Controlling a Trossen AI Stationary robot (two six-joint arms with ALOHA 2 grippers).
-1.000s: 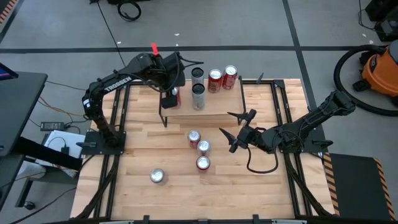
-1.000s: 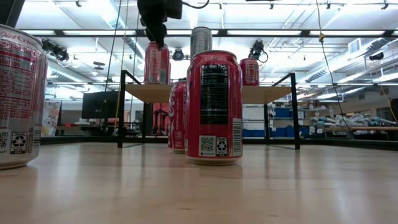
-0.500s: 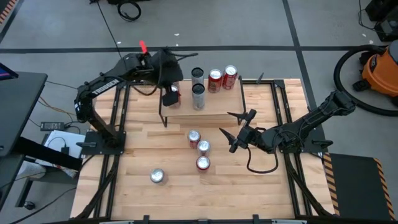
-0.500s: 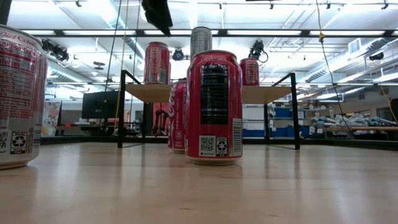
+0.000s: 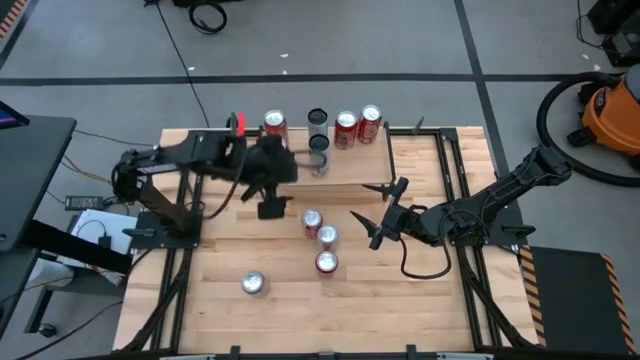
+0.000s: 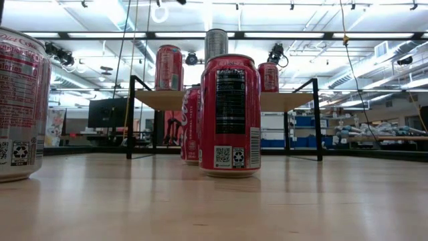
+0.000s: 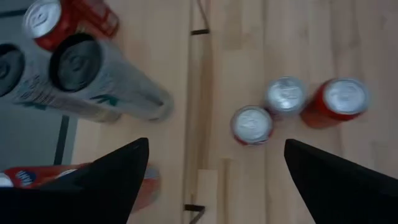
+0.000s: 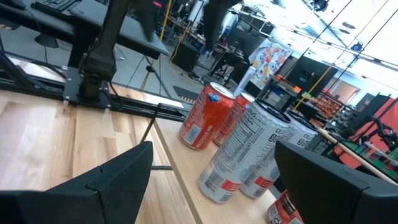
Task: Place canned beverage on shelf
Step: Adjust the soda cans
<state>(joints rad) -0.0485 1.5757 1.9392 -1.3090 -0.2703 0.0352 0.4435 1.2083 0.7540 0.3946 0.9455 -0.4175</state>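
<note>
Shelf [image 5: 345, 170] stands at upper centre of the table [image 5: 430, 300] in the high view. It carries two red cans [image 5: 274, 124] at its left end, two tall dark-topped cans [image 5: 318, 120] and two more red cans [image 5: 346, 127]. Left gripper [image 5: 272, 200] hovers below the shelf's left end, fingers wide, apparently empty. Right gripper [image 5: 378, 210] rests centre-right, fingers wide. Three cans [image 5: 320, 238] stand clustered mid-table; another [image 5: 253, 284] sits lower left.
</note>
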